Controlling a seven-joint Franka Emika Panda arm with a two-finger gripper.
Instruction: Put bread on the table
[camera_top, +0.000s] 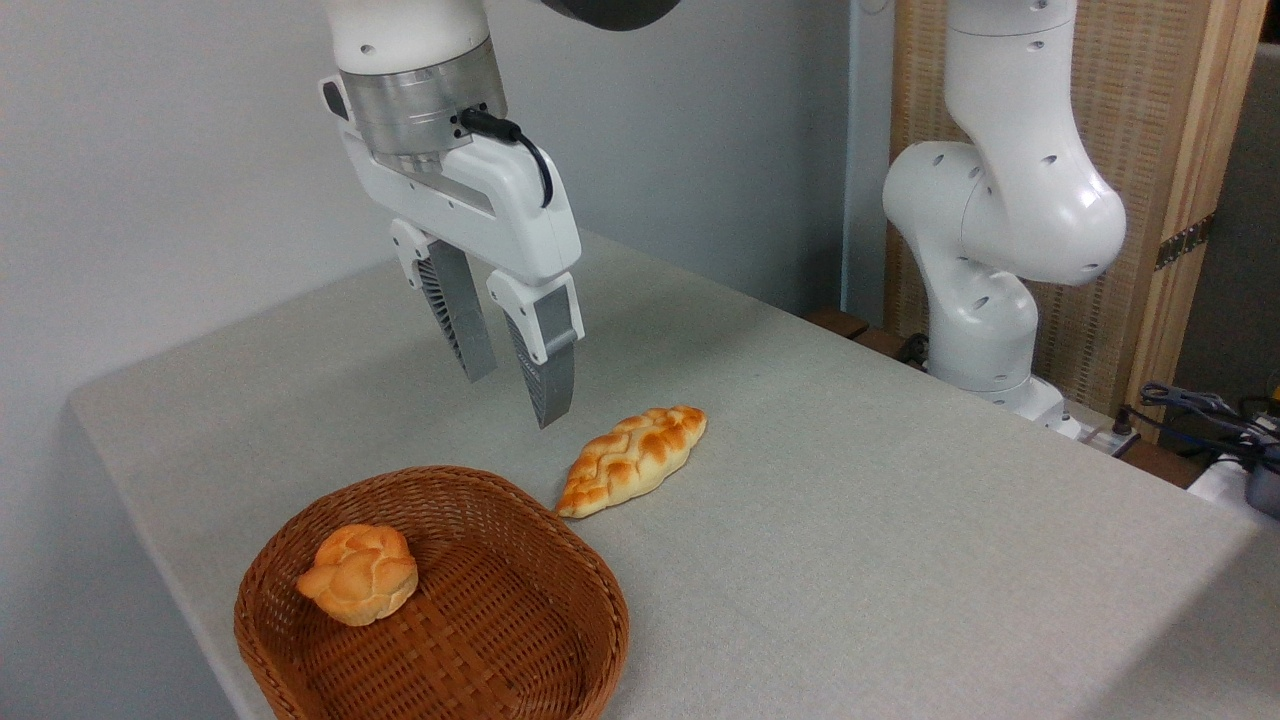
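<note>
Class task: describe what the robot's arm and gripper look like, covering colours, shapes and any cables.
The arm is glossy white with rounded, bulbous joints. The wrist has a silver metal ring, and a black cable plugs in beside it. The gripper has a white boxy body and two grey, ribbed, tapering fingers.

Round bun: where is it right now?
The round bun lies inside the wicker basket at the lower left, against its left wall, below the open gripper and left of the braided loaf.
</note>
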